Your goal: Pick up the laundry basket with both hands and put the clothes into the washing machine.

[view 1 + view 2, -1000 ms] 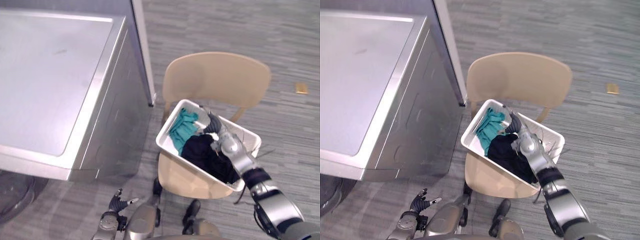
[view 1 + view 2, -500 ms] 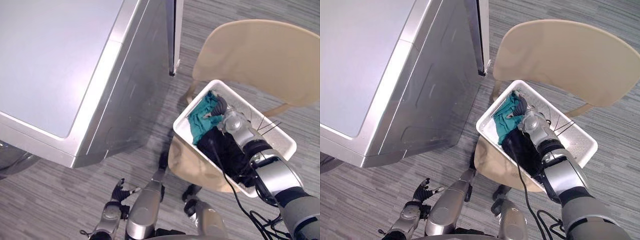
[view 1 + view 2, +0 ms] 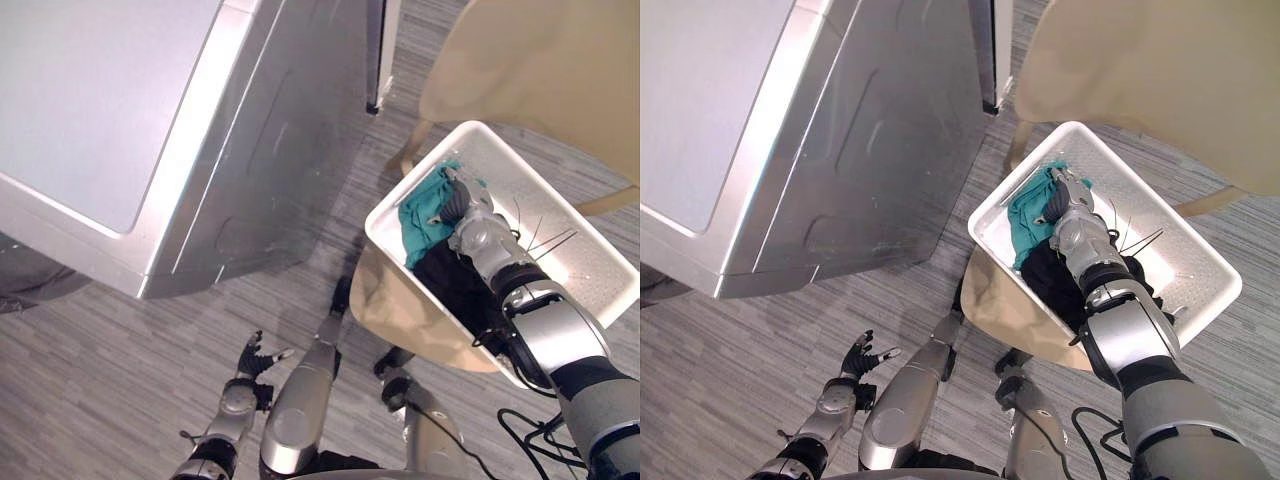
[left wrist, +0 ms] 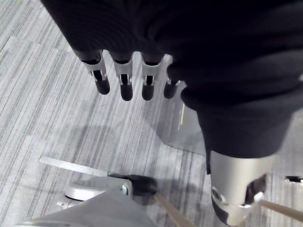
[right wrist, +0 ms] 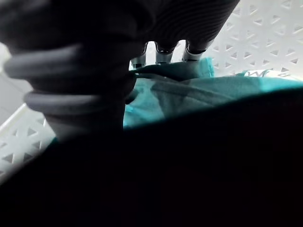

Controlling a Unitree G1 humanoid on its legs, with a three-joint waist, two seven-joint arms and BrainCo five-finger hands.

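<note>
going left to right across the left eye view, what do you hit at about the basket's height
washing machine → teal garment → right hand

Only a narrow floor strip [image 3: 375, 190] separates washing machine [image 3: 250, 150] from chair [image 3: 540, 70]

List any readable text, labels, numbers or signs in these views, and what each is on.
No text, number or sign can be read in any view.
Washing machine: plain silver panels, no print legible.
Laundry basket: white lattice, no label visible.
Teal garment and dark garment: no print visible.
Chair: bare tan surface.
</note>
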